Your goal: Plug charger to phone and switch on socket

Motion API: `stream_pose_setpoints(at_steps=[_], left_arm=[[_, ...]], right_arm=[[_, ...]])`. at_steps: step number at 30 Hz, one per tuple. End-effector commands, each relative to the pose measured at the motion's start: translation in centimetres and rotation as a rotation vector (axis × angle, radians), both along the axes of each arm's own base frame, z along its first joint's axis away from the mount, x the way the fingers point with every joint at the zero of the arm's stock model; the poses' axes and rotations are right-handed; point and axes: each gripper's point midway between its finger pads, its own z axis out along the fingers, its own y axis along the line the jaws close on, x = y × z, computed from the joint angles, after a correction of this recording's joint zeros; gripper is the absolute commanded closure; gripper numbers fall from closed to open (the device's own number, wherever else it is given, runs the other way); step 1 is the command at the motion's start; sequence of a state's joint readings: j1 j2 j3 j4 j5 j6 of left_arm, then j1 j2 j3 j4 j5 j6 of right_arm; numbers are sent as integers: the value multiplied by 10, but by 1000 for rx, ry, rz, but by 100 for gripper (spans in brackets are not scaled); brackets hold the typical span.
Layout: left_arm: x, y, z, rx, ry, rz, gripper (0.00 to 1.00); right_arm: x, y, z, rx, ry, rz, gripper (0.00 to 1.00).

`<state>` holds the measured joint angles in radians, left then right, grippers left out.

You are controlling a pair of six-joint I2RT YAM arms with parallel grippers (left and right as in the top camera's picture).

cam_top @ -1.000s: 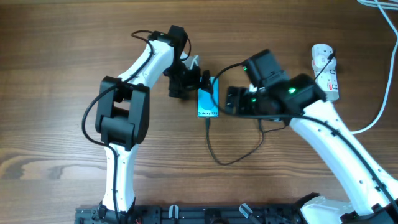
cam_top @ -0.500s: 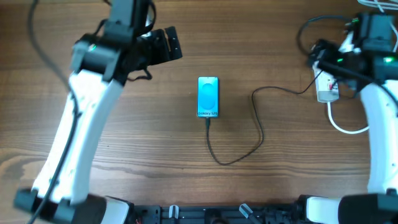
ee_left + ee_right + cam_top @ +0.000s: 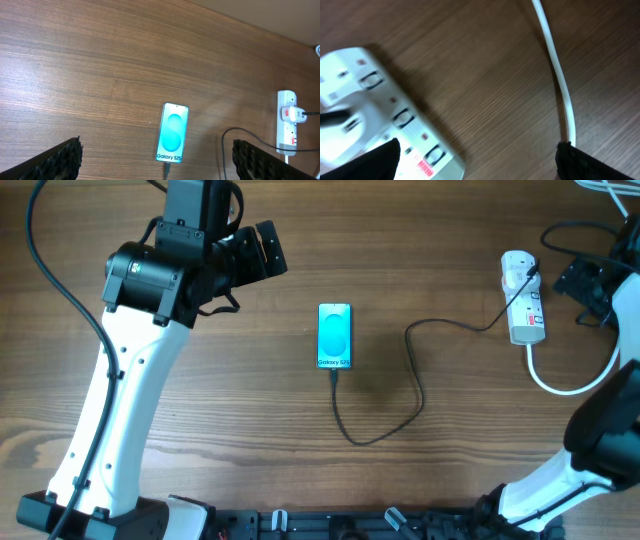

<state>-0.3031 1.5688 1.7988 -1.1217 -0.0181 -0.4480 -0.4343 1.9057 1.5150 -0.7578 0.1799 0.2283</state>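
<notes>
The phone [image 3: 335, 336] lies flat mid-table, cyan screen lit; it also shows in the left wrist view [image 3: 173, 132]. The thin black charger cable [image 3: 380, 432] runs from the phone's bottom edge, loops right, and reaches a white adapter plugged into the socket [image 3: 523, 310]. The socket, a white power strip, lies at the right; it also shows in the left wrist view [image 3: 286, 125] and in the right wrist view [image 3: 380, 120]. My left gripper [image 3: 262, 252] is open and empty, raised at the upper left, well away from the phone. My right gripper [image 3: 585, 288] is open, just right of the socket.
The socket's white cord [image 3: 560, 388] curves from the strip's near end toward the right edge; it also crosses the right wrist view [image 3: 560, 80]. Black robot cables [image 3: 570, 230] hang at the far right. A black rail [image 3: 350, 525] runs along the table's front edge.
Both arms pulled away from the phone, left to the upper left, right to the socket. Since half a second ago the right gripper has shifted right, off the strip.
</notes>
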Motion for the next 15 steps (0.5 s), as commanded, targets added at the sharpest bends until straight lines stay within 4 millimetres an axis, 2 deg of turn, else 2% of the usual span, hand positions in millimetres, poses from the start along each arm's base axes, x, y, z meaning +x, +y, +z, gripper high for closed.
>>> stream_pose_setpoints(at_steps=[1,3,6,13,15], left_arm=[[1,2,-3,10,7,16,0],[1,2,-3,10,7,16,0],[1,2,-3,10,7,16,0],[1,2,-3,10,7,16,0],[1,2,-3,10,7,16,0]], right_arm=[[10,-4,-19,39,-4,50,0],[18,1,-31,57,1,143,0],[20,0,-48,65,25,156,0],[28,2,-65,91,17,172,0],[33,10,-70,126,-9,222,0]])
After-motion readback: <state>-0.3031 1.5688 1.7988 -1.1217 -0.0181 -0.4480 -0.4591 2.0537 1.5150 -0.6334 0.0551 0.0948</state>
